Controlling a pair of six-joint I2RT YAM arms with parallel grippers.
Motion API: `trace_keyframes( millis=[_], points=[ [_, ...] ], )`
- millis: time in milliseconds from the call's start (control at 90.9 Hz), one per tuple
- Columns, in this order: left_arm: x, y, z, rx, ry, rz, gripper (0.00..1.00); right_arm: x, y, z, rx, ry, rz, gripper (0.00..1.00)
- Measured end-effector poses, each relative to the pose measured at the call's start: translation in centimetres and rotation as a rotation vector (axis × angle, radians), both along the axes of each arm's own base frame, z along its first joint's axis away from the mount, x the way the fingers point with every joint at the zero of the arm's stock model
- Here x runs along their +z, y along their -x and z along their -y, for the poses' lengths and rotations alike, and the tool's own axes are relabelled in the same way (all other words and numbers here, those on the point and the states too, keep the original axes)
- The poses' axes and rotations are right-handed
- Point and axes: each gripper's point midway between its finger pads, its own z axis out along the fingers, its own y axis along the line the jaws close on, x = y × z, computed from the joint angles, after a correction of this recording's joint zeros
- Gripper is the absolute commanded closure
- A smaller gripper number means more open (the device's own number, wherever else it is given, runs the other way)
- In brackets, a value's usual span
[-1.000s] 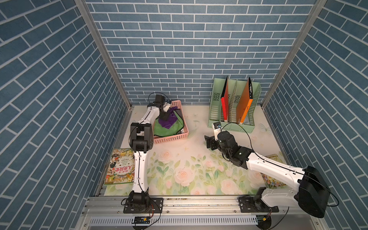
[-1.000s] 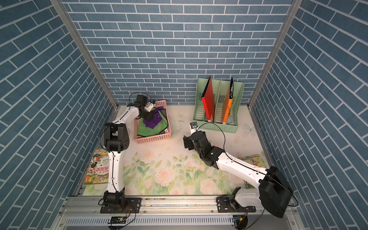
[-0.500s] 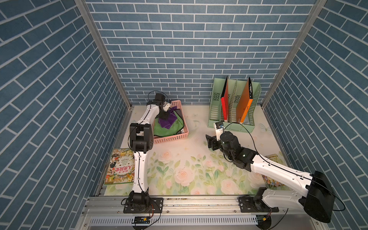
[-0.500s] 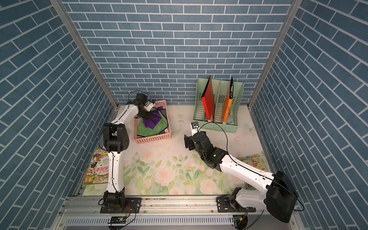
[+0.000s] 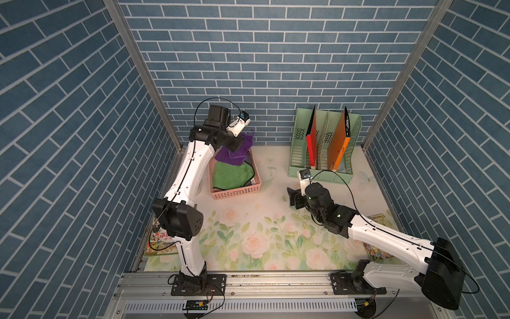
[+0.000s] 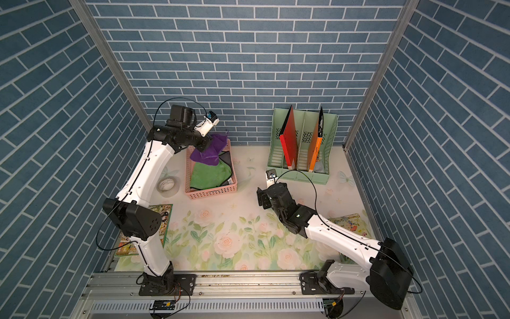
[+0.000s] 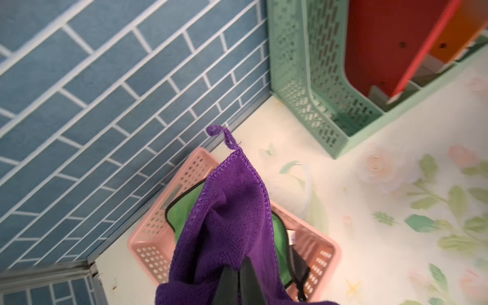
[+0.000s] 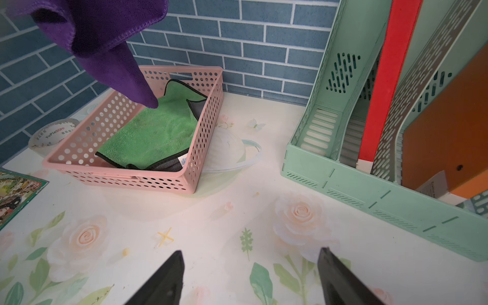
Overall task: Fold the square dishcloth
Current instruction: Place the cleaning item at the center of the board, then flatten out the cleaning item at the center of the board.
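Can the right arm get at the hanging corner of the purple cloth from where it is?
Probably yes: the right gripper is open and faces the purple cloth, with bare mat and the pink basket's near side between. The left gripper holds the cloth up over the pink basket.

The clear tape roll (image 8: 50,137) beside the pink basket (image 8: 132,182) reads "YuPinBOPP"; other labels are too blurred.

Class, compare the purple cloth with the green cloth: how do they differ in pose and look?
The purple cloth hangs bunched from the shut left gripper; the green cloth lies spread in the pink basket. The green cloth has black edging; the purple cloth's edge is purple. Both look like soft microfibre.
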Motion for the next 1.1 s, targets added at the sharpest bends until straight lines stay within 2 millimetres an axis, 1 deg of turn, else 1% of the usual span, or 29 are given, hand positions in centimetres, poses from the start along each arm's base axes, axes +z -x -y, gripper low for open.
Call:
trace_keyframes(
  millis=[110,176,209,220,253,264,286,297,319,374,451,517,561,616,671,715,748,814,902,990,1045,1100],
  points=[
    [-1.1,4.8,3.8,-0.156,0.002,-0.067,1.00,-0.5,-0.5,1.0,-0.008,-0.001,-0.034,0.20],
    [-2.0,7.3,5.7,-0.242,0.009,-0.103,1.00,-0.7,-0.8,1.4,0.004,-0.030,-0.065,0.19],
    [-2.7,8.4,6.4,-0.276,0.012,-0.123,0.96,-0.8,-0.9,1.6,0.014,-0.047,-0.077,0.18],
    [-3.1,8.9,6.7,-0.290,0.014,-0.134,0.93,-0.8,-0.9,1.6,0.019,-0.054,-0.083,0.18],
    [-4.1,10.0,7.1,-0.316,0.013,-0.157,0.78,-0.9,-0.9,1.7,0.029,-0.070,-0.094,0.17],
    [-4.4,10.3,7.3,-0.325,0.012,-0.163,0.68,-1.0,-0.9,1.7,0.032,-0.076,-0.099,0.17],
    [-5.2,10.8,7.4,-0.334,0.009,-0.180,0.54,-1.1,-0.8,1.8,0.037,-0.089,-0.108,0.16],
    [-5.7,11.1,7.5,-0.345,0.002,-0.184,0.50,-1.2,-0.8,1.9,0.038,-0.096,-0.115,0.16],
    [-6.7,11.6,7.6,-0.350,-0.003,-0.207,0.46,-1.4,-0.8,2.0,0.043,-0.102,-0.124,0.16],
    [-9.2,12.4,7.6,-0.359,-0.031,-0.250,0.42,-2.1,-0.4,1.9,0.061,-0.114,-0.150,0.16],
    [-12.6,12.7,7.1,-0.345,-0.078,-0.313,0.39,-3.0,0.2,1.5,0.089,-0.126,-0.187,0.16],
    [-14.0,12.3,6.5,-0.323,-0.092,-0.338,0.37,-3.3,0.5,1.2,0.108,-0.131,-0.203,0.16],
    [-14.1,11.7,5.8,-0.302,-0.092,-0.334,0.37,-3.5,0.6,0.9,0.122,-0.134,-0.213,0.16],
    [-13.7,10.7,5.1,-0.276,-0.088,-0.305,0.37,-4.0,0.8,0.5,0.139,-0.134,-0.232,0.16],
    [-13.3,10.1,4.4,-0.259,-0.090,-0.278,0.38,-4.8,0.9,0.1,0.156,-0.127,-0.259,0.16],
    [-13.4,10.1,4.0,-0.251,-0.096,-0.267,0.38,-5.8,1.1,-0.4,0.174,-0.120,-0.288,0.17],
    [-13.7,10.4,3.8,-0.253,-0.102,-0.272,0.38,-6.5,1.3,-0.7,0.184,-0.116,-0.314,0.18],
    [-15.0,11.4,3.4,-0.261,-0.119,-0.303,0.39,-8.5,2.0,-1.8,0.217,-0.103,-0.377,0.21],
    [-17.6,12.8,2.7,-0.267,-0.146,-0.368,0.39,-11.3,3.8,-3.4,0.273,-0.086,-0.480,0.24],
    [-19.7,14.1,1.7,-0.260,-0.165,-0.429,0.39,-13.6,5.2,-4.5,0.305,-0.081,-0.566,0.26],
    [-20.4,14.7,1.2,-0.256,-0.171,-0.449,0.39,-14.9,6.1,-4.7,0.319,-0.085,-0.612,0.30],
    [-20.6,15.1,0.9,-0.251,-0.176,-0.455,0.39,-15.9,6.7,-4.7,0.320,-0.090,-0.649,0.36]
  ],
)
